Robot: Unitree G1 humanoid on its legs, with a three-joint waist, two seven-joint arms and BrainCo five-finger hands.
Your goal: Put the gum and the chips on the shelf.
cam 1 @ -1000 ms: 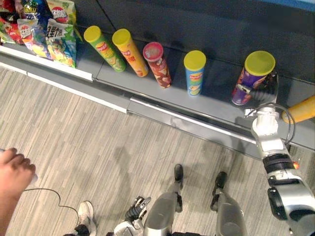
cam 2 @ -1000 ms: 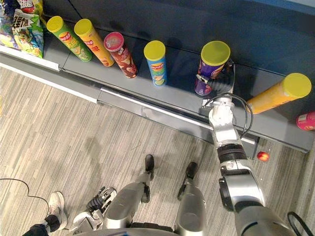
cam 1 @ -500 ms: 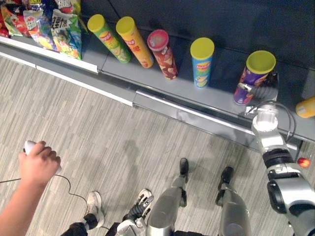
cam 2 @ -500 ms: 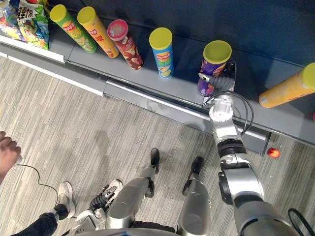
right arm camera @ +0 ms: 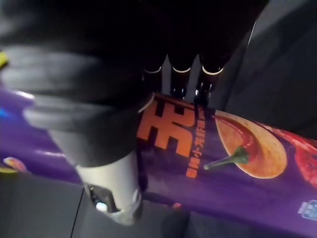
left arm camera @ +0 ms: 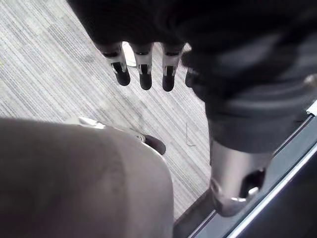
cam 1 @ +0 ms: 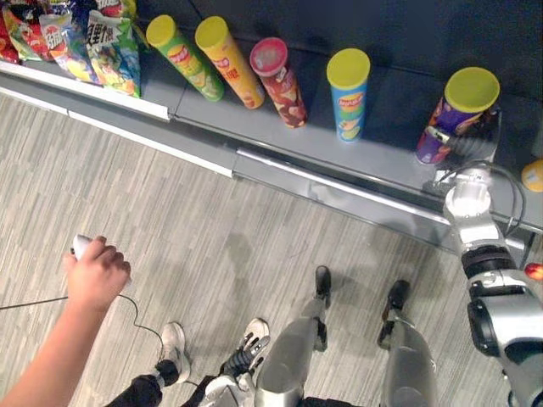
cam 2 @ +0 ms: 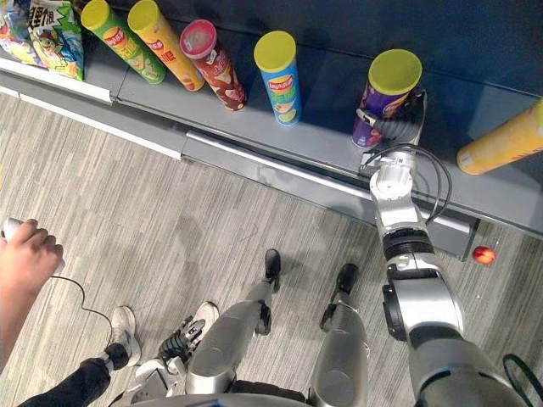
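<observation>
The purple cardboard chip can with a yellow lid (cam 2: 383,100) stands lid-up on the low grey metal shelf (cam 2: 314,140). The right robot hand (cam 2: 396,129) is wrapped round its lower part from the side nearer the robot. In the right wrist view the silver fingers (right arm camera: 183,74) pass behind the purple can, so their dark tips are hidden. The thumb (right arm camera: 113,191) comes round on the opposite side, so the hand is clasped on the can. Whether the can's base rests fully on the shelf I cannot tell.

The right arm comes in from the lower right and reaches straight forward, stretched out, with the wrist over the shelf's front edge.

On the same shelf, well apart to the left of the purple can, stands a blue chip can with a yellow lid (cam 2: 278,76). Further left come a dark red chip can (cam 2: 212,64), an orange-yellow chip can (cam 2: 165,44) and a green chip can (cam 2: 119,39), the last two close together. Colourful snack bags (cam 2: 47,36) fill the far left end. To the right of the purple can is a long orange chip can (cam 2: 501,140). A small red ball (cam 2: 484,254) lies on the grey striped floor (cam 1: 254,229), near the shelf's foot.

The left robot hand (left arm camera: 143,73) hangs low over the floor, its fingers straight and loose, holding nothing.

At the left a person's hand (cam 1: 97,275) is closed round a small white object (cam 1: 81,245), and a pale shoe (cam 1: 174,348) stands on the floor below it.
</observation>
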